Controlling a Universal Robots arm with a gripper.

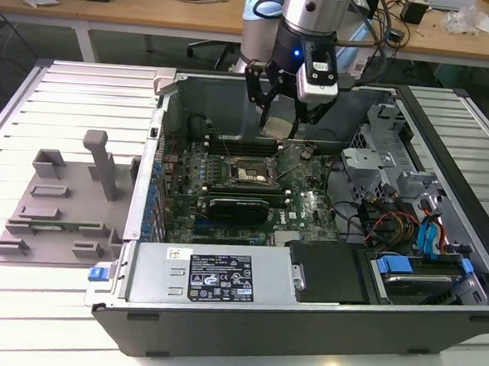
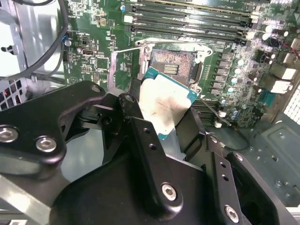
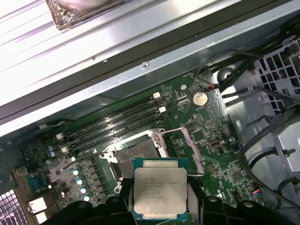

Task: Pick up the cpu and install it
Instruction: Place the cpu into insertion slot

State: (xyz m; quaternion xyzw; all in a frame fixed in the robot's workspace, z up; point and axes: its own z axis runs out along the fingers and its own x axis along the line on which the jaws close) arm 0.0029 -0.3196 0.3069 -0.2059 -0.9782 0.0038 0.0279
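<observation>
Silvery metal is nearest to me: the cpu [image 3: 160, 190] lid, held flat between the black fingers [image 2: 140, 136]. The gripper [image 3: 160, 208] is clamped on two of its edges and hangs over the board, near the open socket [image 3: 136, 161]. To place it well, I judge that the chip corners must match the socket frame, the chip must be level, and the descent slow without force. The lid has fine print, probably too faint to read. Farther away, the case [image 1: 137, 309] bears a black-and-white label [image 1: 222, 277].
</observation>
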